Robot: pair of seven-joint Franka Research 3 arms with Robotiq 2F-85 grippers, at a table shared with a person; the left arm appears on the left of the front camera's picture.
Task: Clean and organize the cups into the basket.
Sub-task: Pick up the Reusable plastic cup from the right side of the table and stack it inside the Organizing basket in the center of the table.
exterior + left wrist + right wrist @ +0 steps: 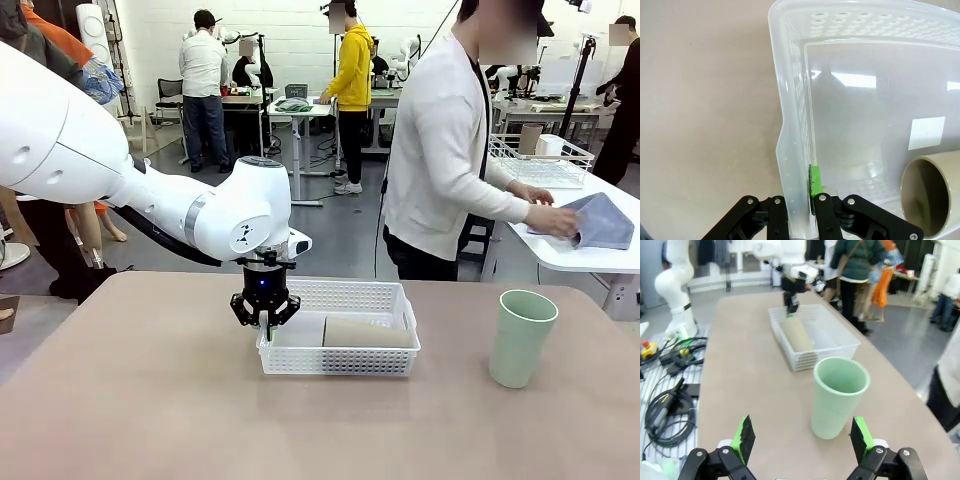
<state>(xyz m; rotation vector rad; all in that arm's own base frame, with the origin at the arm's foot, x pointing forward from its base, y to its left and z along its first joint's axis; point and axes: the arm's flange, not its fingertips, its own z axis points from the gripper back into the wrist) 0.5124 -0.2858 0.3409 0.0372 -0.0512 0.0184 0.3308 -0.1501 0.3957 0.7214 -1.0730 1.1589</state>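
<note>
Though one basket (340, 361), two cups (368, 332) (521, 338).

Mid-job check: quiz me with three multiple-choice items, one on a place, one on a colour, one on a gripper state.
1. Where is the tan cup? A) lying in the basket B) standing outside it C) in a person's hand
2. The cup standing on the table is: A) tan B) green C) white
3. The left gripper is: A) open B) shut on the basket wall C) shut on a cup
Key: 1A, it lies on its side inside; 2B, the green cup stands right of the basket; 3B, it pinches the wall.
</note>
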